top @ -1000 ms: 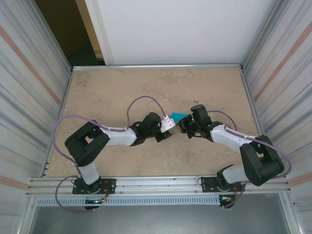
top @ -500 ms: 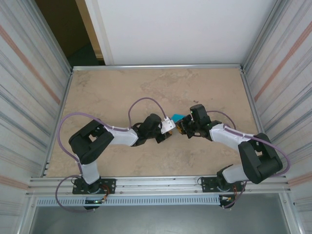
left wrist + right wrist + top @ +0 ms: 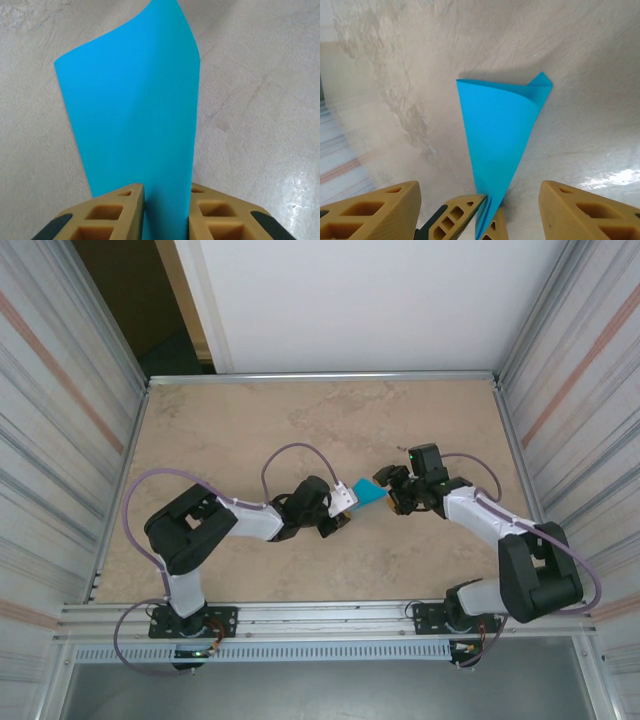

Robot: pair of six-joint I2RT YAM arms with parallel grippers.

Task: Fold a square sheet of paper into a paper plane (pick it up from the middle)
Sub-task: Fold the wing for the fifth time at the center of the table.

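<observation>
The turquoise sheet of paper (image 3: 369, 490) is folded over and held off the table near the middle. My left gripper (image 3: 349, 506) is shut on its lower edge; in the left wrist view the paper (image 3: 135, 110) rises from between the tan fingers (image 3: 115, 212) of this gripper (image 3: 166, 212). My right gripper (image 3: 394, 492) stands open just right of the paper, not touching it. In the right wrist view its fingers (image 3: 375, 210) are spread wide around this gripper's midpoint (image 3: 479, 190), and the paper (image 3: 497, 125) tapers down to the left gripper's pinching tips (image 3: 462, 212).
The beige marbled tabletop (image 3: 250, 430) is bordered by a metal rail (image 3: 320, 377) at the back and corrugated walls at both sides. A purple cable (image 3: 290, 455) loops above the left arm.
My right gripper has opened, let go of the paper and drawn back to the right. The left gripper keeps hold of the paper, which now shows more fully.
</observation>
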